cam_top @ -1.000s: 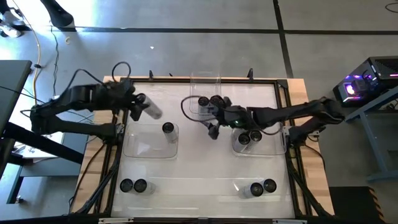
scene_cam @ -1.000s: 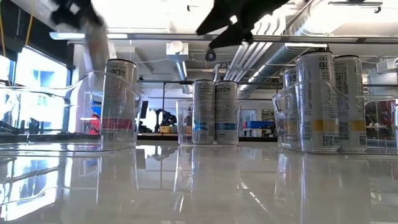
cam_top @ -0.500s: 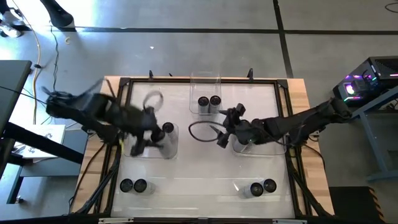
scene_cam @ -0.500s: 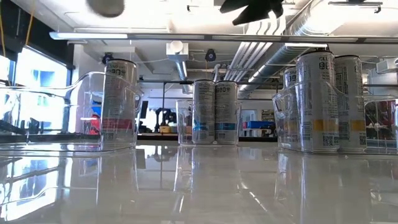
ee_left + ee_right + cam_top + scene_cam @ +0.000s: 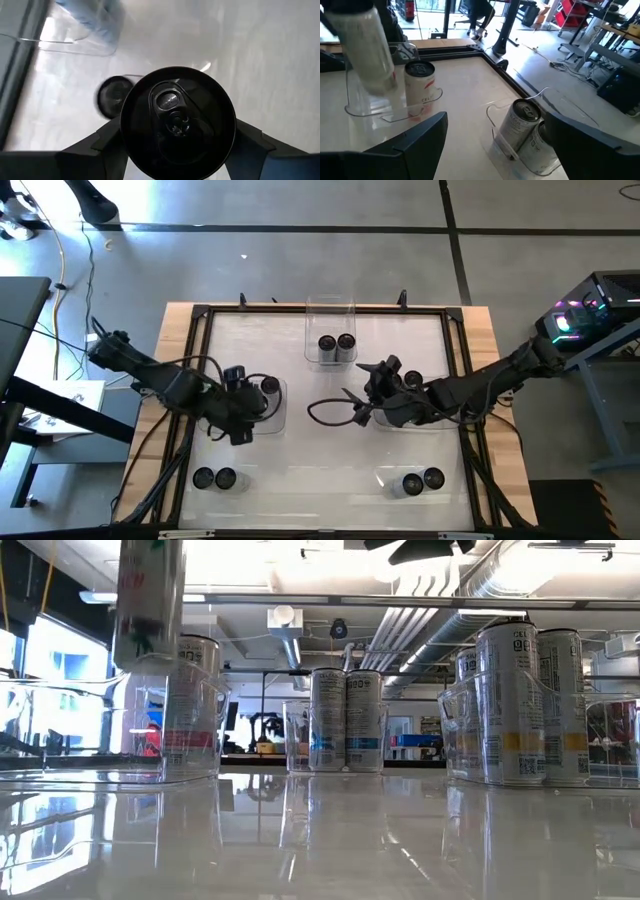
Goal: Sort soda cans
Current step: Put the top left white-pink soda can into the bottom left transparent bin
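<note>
My left gripper point(image 5: 238, 408) hangs over the clear left tray point(image 5: 270, 421), shut on a soda can point(image 5: 148, 600) that the wrist hides in the high view. A second can point(image 5: 268, 387) stands on its base in that tray. My right gripper point(image 5: 362, 397) is open and holds nothing, above the table between the left tray and the right tray point(image 5: 442, 420). Two cans point(image 5: 336, 342) stand in the far tray. Two more point(image 5: 214, 478) stand at the near left and two point(image 5: 422, 481) at the near right. My left gripper pinches the can between its two fingers point(image 5: 106, 145), one on each side of the wall just below the dark top point(image 5: 177, 122). They come from above, pointing down. The can hangs upright and lifted clear, its lower end point(image 5: 146, 658) about level with the tray's rim.
The right arm point(image 5: 470, 388) lies over the right tray and hides part of what stands in it. A dark cable loop point(image 5: 325, 412) hangs by the right gripper. A black frame point(image 5: 190, 360) edges the table. Bare table lies in the middle and along the near side.
My left gripper has carried the can from the far left toward the near edge, over the left tray, turning it from tilted to upright and lowering it. My right gripper has drawn back from the far tray toward the right tray and risen.
</note>
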{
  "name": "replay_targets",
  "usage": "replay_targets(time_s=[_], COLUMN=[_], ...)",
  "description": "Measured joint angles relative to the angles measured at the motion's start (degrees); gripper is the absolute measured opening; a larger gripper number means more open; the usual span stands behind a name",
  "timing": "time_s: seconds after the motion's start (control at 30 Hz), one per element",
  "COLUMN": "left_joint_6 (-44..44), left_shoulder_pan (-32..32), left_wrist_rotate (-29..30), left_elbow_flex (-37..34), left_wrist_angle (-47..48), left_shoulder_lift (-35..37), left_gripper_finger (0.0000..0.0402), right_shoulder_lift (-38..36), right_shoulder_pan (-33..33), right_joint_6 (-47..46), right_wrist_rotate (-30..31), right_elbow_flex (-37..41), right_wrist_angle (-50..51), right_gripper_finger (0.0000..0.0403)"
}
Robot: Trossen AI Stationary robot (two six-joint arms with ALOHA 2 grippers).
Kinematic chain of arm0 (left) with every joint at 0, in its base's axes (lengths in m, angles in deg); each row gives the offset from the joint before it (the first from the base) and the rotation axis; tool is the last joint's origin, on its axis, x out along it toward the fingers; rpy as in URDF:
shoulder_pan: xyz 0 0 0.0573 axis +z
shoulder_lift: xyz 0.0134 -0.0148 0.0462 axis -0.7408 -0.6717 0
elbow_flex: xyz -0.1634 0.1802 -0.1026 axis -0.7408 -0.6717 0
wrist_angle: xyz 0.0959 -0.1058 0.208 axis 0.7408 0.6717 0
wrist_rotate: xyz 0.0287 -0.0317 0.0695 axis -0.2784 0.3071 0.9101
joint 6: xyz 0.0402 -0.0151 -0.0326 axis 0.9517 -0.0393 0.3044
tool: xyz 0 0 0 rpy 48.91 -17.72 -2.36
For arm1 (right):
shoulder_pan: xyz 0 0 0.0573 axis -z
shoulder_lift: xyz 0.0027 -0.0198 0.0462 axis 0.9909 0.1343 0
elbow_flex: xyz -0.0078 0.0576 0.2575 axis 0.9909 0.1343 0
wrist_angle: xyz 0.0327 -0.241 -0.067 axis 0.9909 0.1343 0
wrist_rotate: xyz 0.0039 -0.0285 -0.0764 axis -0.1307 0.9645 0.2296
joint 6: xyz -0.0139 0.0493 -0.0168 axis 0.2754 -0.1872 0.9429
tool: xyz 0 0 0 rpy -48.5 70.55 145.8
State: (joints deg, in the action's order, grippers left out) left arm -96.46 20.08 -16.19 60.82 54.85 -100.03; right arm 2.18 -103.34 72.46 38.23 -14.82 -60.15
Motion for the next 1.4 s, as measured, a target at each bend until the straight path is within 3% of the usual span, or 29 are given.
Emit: replay_targets(time_s=[0.17,0.43,0.7,1.17,1.4], left_joint_6=[-4.37,-8.20,-9.91,-6.41,-4.44], left_shoulder_pan=[0.35,0.32,0.81,3.45,5.73], left_wrist_rotate=[-1.72,-1.22,0.49,-1.79,-5.47], left_elbow_flex=[-9.43,-23.25,-31.93,-34.37,-31.06], left_wrist_angle=[-4.80,-22.70,-34.07,-40.68,-39.18], left_shoulder_lift=[3.12,8.07,9.33,9.22,11.56], left_gripper_finger=[0.0239,0.0239,0.0247,0.0291,0.0329], right_shoulder_lift=[0.00,0.00,0.02,0.04,0.04], right_shoulder_pan=[0.00,0.00,0.00,0.04,0.07], right_joint_6=[-0.41,-0.39,-0.40,-0.40,-0.40], right_wrist_rotate=[-0.01,0.00,0.00,-0.32,-0.48], right_elbow_flex=[0.00,0.00,0.01,0.02,0.02], right_wrist_angle=[-0.01,-0.03,-0.32,-1.31,-1.31], right_gripper_finger=[0.0330,0.0330,0.0330,0.0330,0.0330])
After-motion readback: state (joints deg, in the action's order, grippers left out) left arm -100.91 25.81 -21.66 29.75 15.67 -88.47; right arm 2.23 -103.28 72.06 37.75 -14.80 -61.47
